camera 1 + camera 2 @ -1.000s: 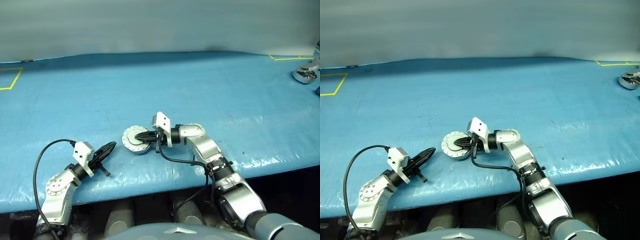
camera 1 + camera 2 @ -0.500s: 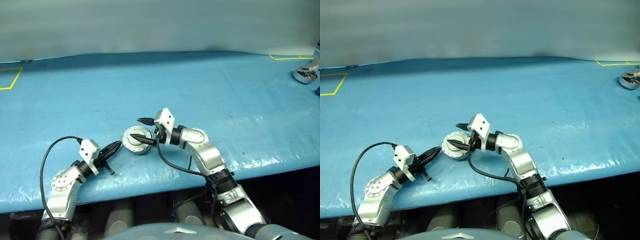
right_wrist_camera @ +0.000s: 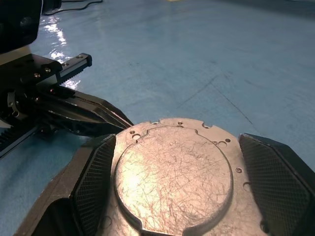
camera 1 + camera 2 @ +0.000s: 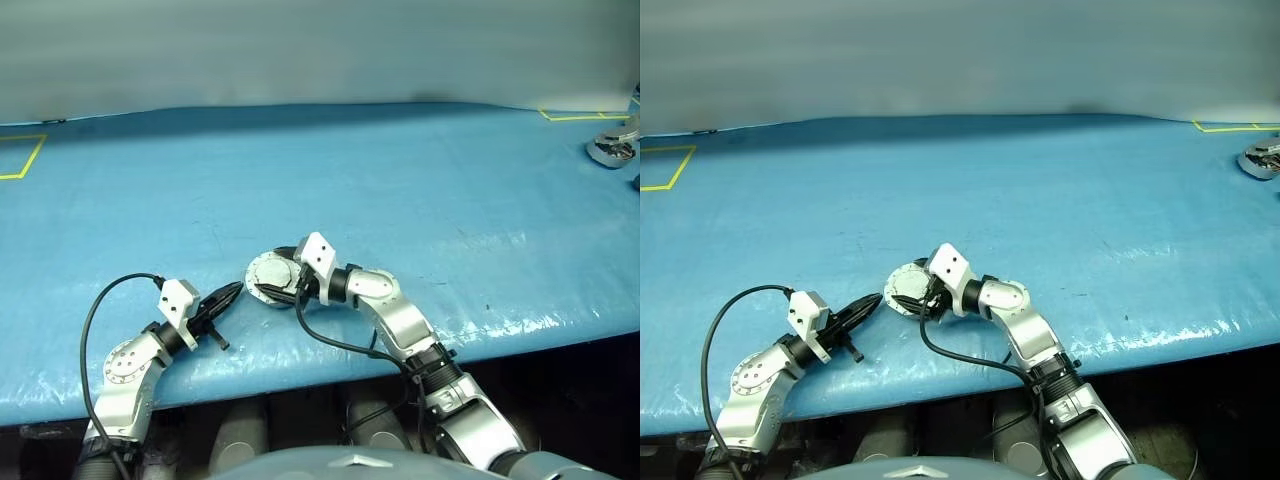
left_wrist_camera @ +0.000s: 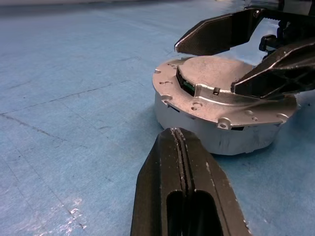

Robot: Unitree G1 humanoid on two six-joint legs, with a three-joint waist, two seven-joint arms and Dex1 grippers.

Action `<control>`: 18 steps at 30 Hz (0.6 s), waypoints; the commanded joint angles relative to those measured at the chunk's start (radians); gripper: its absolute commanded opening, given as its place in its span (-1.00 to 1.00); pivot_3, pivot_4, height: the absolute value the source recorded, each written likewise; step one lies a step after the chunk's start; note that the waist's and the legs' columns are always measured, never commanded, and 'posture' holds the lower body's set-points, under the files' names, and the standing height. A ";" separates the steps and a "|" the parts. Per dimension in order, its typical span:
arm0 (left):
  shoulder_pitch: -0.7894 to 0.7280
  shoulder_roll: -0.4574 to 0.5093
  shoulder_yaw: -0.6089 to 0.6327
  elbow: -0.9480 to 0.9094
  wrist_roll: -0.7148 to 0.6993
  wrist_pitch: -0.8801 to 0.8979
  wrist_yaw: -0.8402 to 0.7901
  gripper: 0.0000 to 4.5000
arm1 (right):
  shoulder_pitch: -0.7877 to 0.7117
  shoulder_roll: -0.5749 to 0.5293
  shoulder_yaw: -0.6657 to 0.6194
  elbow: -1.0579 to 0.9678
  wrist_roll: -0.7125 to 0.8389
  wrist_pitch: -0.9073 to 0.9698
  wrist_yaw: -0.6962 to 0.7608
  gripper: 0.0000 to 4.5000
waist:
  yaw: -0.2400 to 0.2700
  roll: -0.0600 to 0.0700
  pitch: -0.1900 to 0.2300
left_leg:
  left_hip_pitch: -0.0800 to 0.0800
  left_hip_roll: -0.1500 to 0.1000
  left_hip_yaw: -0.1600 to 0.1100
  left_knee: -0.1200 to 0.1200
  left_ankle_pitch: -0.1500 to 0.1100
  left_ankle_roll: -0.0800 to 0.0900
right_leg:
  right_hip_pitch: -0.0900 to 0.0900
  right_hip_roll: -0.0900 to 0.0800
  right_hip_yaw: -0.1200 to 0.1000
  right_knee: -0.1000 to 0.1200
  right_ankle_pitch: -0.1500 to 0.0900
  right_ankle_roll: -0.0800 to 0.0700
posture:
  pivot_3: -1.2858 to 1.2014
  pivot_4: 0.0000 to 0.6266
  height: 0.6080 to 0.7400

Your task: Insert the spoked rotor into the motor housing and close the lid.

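Left eye view | left gripper (image 4: pixel 232 291): closed, empty, beside the motor housing (image 5: pixel 216 140) | lid (image 3: pixel 172 177): down on housing, near table (image 4: pixel 420 170) front edge | right gripper (image 3: pixel 172 196): was pinched shut, now spread wide astride lid | judgement: closing complete, grip on housing next.

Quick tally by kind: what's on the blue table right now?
Round silver metal motor housing, grey lid shut: 1
Silver metal objects at the far right edge: 1 cluster, kind unclear
Black two-finger end effectors: 2, left, right
Total: 4
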 commanded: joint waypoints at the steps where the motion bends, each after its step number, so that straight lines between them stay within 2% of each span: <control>1: 0.002 0.000 0.010 -0.021 -0.003 -0.018 0.003 -1.00 | -0.007 -0.001 0.008 0.006 -0.012 -0.032 -0.004 0.86 | 0.000 0.000 0.000 | 0.000 0.000 0.000 0.000 0.000 0.000 | 0.000 0.000 0.000 0.000 0.000 0.000 | 0.03 -0.52 1.00; 3: 0.002 0.001 0.010 -0.022 -0.003 -0.018 0.004 -1.00 | -0.007 -0.004 0.006 0.004 -0.012 -0.031 -0.003 0.86 | 0.000 0.000 0.000 | 0.000 0.000 0.000 0.000 0.000 0.000 | 0.000 0.000 0.000 0.000 0.000 0.000 | 0.03 -0.52 1.00; 6: 0.003 0.002 0.010 -0.021 -0.004 -0.018 0.004 -1.00 | -0.006 -0.005 0.001 -0.001 -0.009 -0.030 -0.002 0.61 | 0.000 0.000 0.000 | 0.000 0.000 0.000 0.000 0.000 0.000 | 0.000 0.000 0.000 0.000 0.000 0.000 | 0.03 -0.52 1.00; 8: 0.001 0.002 0.010 -0.019 -0.004 -0.017 0.004 -1.00 | -0.005 -0.012 -0.004 -0.013 -0.004 -0.026 0.004 0.35 | 0.001 0.000 0.000 | 0.000 0.000 0.000 0.000 0.000 0.000 | 0.000 0.000 0.000 0.000 0.000 0.000 | 0.03 -0.52 1.00; 18: -0.004 0.003 0.014 -0.011 -0.005 -0.018 0.006 -1.00 | -0.027 -0.059 -0.003 -0.079 0.037 -0.006 0.082 0.34 | 0.005 0.000 0.000 | 0.000 0.000 0.000 0.000 0.000 0.000 | 0.000 0.000 0.000 -0.001 0.000 0.000 | 0.03 -0.52 1.00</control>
